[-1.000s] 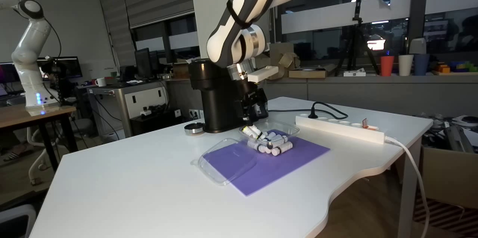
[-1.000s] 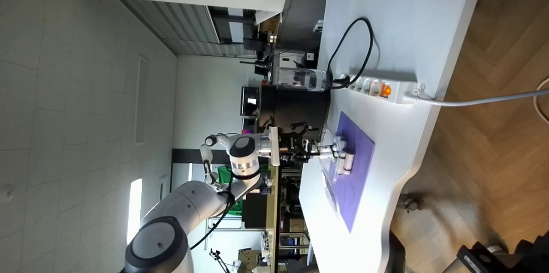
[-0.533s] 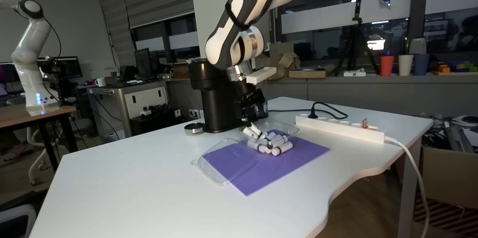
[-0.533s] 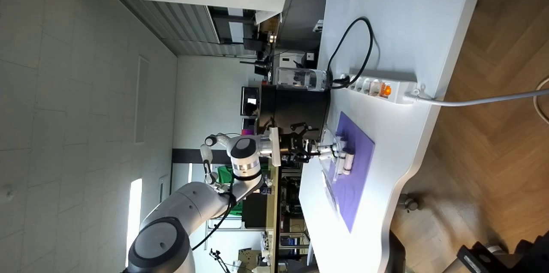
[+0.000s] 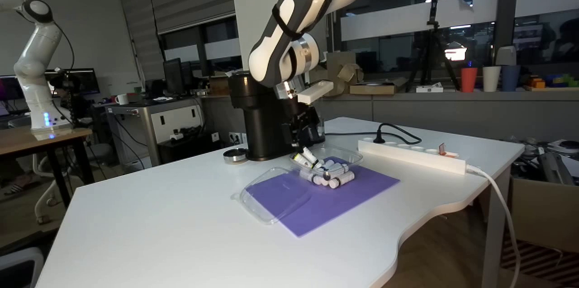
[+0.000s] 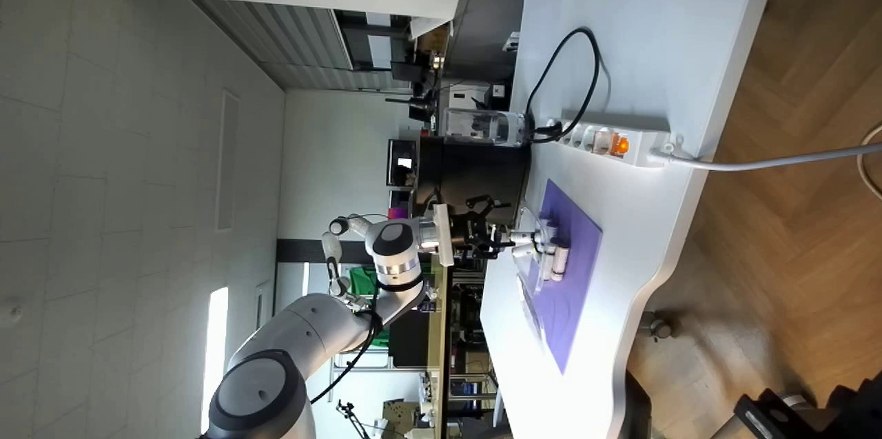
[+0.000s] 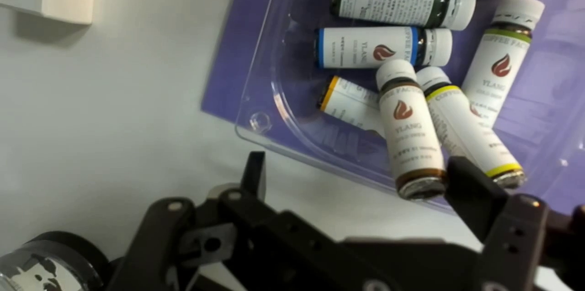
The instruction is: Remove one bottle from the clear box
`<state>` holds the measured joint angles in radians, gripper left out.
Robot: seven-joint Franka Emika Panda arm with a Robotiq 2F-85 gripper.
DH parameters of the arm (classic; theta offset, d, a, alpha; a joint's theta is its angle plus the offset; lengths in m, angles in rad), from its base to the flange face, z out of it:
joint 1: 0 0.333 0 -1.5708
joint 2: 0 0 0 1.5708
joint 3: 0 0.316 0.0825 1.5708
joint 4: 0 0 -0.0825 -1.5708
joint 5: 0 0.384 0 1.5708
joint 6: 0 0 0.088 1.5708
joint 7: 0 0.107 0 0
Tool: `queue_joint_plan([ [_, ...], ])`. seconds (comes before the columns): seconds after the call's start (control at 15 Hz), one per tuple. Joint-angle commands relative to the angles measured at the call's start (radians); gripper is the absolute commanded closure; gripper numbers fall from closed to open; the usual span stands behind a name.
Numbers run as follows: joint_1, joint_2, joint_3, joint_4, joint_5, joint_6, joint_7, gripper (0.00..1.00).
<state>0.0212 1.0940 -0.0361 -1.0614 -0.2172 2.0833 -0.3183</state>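
The clear box (image 5: 357, 158) sits on a purple mat and holds several white-labelled bottles (image 5: 337, 170). In the wrist view its near rim (image 7: 292, 145) runs in front of my fingers. A brown-banded bottle (image 7: 411, 131) leans over this rim, base outward, its cap on other bottles. A yellow-banded bottle (image 7: 484, 145) leans beside it. My gripper (image 7: 358, 170) is open at the rim; it shows in both exterior views (image 5: 299, 144) (image 6: 506, 239). The right finger lies between the two leaning bottles, close against the brown-banded one; I cannot tell if they touch. The left finger is well apart from it.
A clear lid (image 5: 273, 195) lies on the purple mat (image 5: 301, 224) and table. A white power strip (image 5: 411, 154) with a black plug lies beyond the box. A tall black appliance (image 5: 264, 118) stands behind my gripper. A small metal ring (image 5: 235, 156) is beside it.
My arm and gripper have shifted slightly. The two leaning bottles now appear more spread apart at the gripper, one tilted more steeply. The box and lid have not moved.
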Motion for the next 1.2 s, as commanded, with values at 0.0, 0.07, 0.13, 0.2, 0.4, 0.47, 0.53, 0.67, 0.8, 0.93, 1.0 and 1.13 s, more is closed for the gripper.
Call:
queue_joint_plan([
  [0.0,0.007,0.009,-0.01,0.037,-0.007,-0.054,0.035,0.27],
  [0.07,0.008,0.009,-0.01,0.04,-0.006,-0.069,0.04,0.33],
  [0.13,0.009,0.012,-0.009,0.047,-0.003,-0.087,0.046,0.4],
  [0.2,0.01,0.013,-0.008,0.051,-0.001,-0.102,0.05,0.49],
  [0.4,0.009,0.018,-0.004,0.07,0.006,-0.163,0.061,0.69],
  [0.47,0.007,0.02,0.001,0.077,0.011,-0.182,0.056,0.75],
  [0.53,0.007,0.021,0.003,0.083,0.013,-0.198,0.055,0.83],
  [0.67,0.003,0.02,0.011,0.084,0.016,-0.201,0.043,0.97],
  [0.8,0.003,0.022,0.013,0.085,0.015,-0.197,0.045,1.0],
  [0.93,0.002,0.027,0.014,0.091,0.02,-0.202,0.053,0.71],
  [1.0,0.002,0.028,0.014,0.092,0.021,-0.2,0.057,0.71],
  [1.13,0.0,0.03,0.015,0.093,0.024,-0.188,0.059,0.6],
])
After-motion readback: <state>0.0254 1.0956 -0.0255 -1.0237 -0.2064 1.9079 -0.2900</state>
